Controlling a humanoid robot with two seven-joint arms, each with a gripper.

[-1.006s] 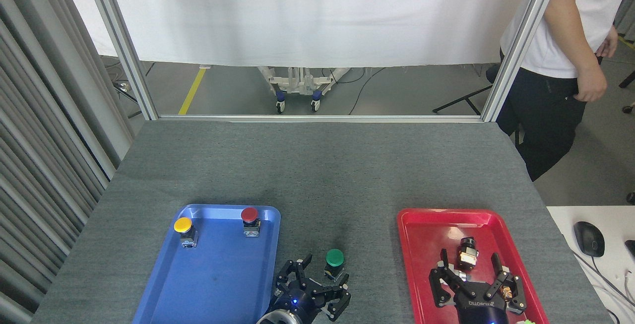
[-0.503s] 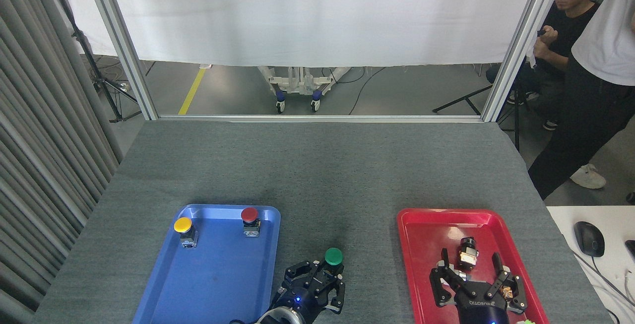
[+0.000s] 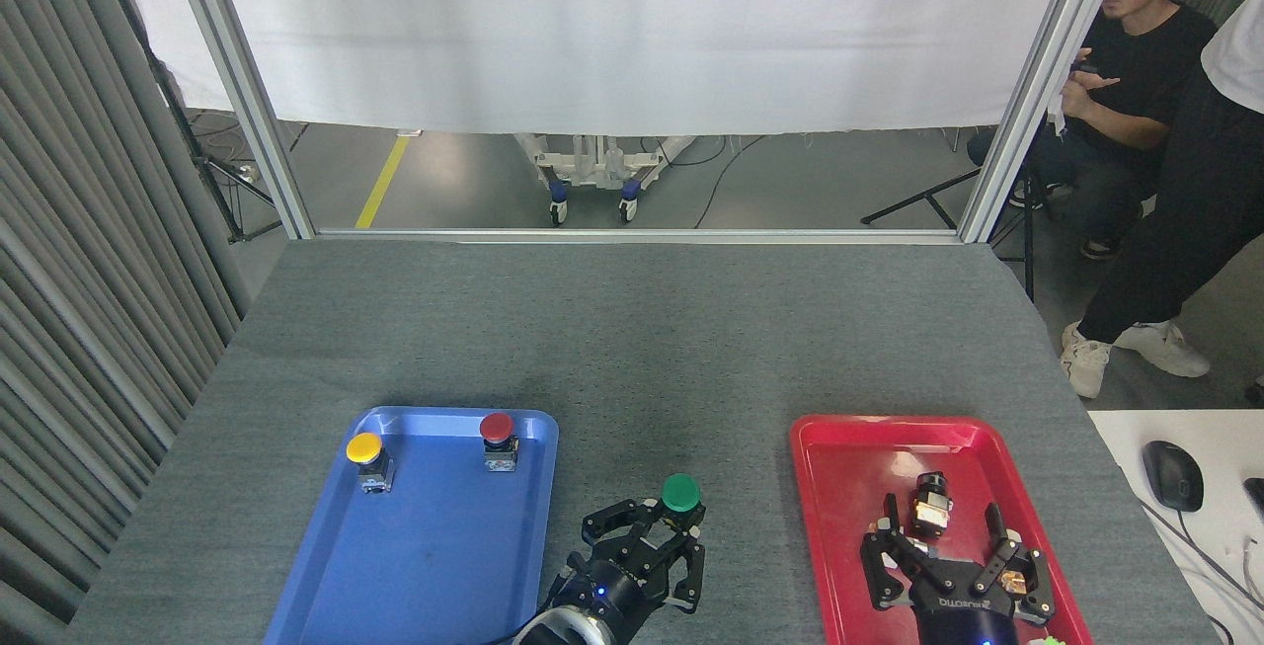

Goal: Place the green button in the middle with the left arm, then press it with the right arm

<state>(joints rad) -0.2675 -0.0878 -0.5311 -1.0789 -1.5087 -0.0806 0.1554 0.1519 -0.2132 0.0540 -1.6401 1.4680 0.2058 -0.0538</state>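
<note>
Dark grey felt tabletop (image 3: pixel 632 329), bare between the trays. Left gripper (image 3: pixel 664 534) has its jaws clamped on the green mushroom-cap pushbutton (image 3: pixel 680 495); right gripper (image 3: pixel 948 566) spread apart over red plastic tray (image 3: pixel 839 467). Risk: shallow hold, button tips on release.

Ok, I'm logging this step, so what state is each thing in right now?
green button: upright, gripped by the left gripper, between the trays
left gripper: shut on the green button
right gripper: jaws open, over the red tray
yellow button: upright in the blue tray
red button: upright, same tray
</note>
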